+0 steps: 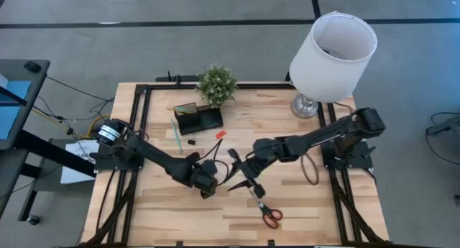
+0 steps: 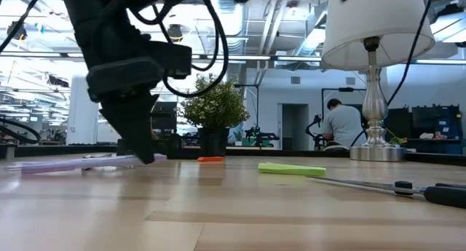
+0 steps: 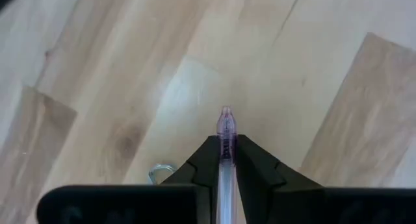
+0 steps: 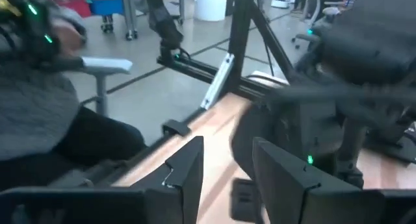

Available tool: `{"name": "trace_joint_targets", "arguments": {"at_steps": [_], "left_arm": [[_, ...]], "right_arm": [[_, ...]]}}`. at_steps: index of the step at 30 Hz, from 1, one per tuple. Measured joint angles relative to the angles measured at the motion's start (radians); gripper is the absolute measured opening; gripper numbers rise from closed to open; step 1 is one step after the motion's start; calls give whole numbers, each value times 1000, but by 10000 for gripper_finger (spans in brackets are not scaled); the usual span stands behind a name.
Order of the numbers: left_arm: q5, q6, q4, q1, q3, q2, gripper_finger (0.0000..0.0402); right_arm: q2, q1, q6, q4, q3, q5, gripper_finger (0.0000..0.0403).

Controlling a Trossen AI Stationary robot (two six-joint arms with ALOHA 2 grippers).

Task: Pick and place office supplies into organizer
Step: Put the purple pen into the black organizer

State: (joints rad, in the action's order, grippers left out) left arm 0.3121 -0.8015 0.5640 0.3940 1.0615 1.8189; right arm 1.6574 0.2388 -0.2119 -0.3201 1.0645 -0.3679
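My left gripper (image 1: 206, 185) is low over the table's near middle, shut on a pale purple pen (image 3: 225, 123). In the low view the pen (image 2: 73, 164) lies level on the wood beside the dark fingers (image 2: 142, 145). My right gripper (image 1: 243, 173) hovers just right of it, open and empty (image 4: 227, 169). The black organizer (image 1: 198, 118) stands in front of the potted plant (image 1: 216, 83). A teal pen (image 1: 176, 134), a tiny black piece (image 1: 192, 141) and a small red piece (image 1: 219, 134) lie near it. Red-handled scissors (image 1: 269, 214) lie near the table's near edge. A lime-green sticky-note pad (image 2: 291, 169) rests flat. My left gripper pinches the purple pen between its two fingers, close to one end (image 3: 225, 115), which sticks out past the fingertips (image 3: 209, 152). The pen runs back along the fingers. The gripper slants down at the table, and the pen's long part (image 2: 73, 164) lies on the wood.
A white-shaded lamp (image 1: 332, 55) stands at the table's far right corner. A dark cable loop (image 1: 309, 167) hangs from the right arm. The two grippers are close together. A seated person (image 2: 340, 126) shows in the room beyond, and a person in grey (image 4: 39, 100) in the right wrist view.
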Motion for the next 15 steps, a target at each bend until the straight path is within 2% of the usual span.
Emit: {"name": "trace_joint_targets", "arguments": {"at_steps": [5,12,15], "left_arm": [[-15,14,-1,-27,0,0,26],[-23,17,-6,-42,2,-2,26],[-28,33,-10,-51,2,-3,26]], "right_arm": [[-39,33,24,100,0,2,127],[44,64,29,166,-3,3,127],[107,60,32,96,-3,6,127]]}}
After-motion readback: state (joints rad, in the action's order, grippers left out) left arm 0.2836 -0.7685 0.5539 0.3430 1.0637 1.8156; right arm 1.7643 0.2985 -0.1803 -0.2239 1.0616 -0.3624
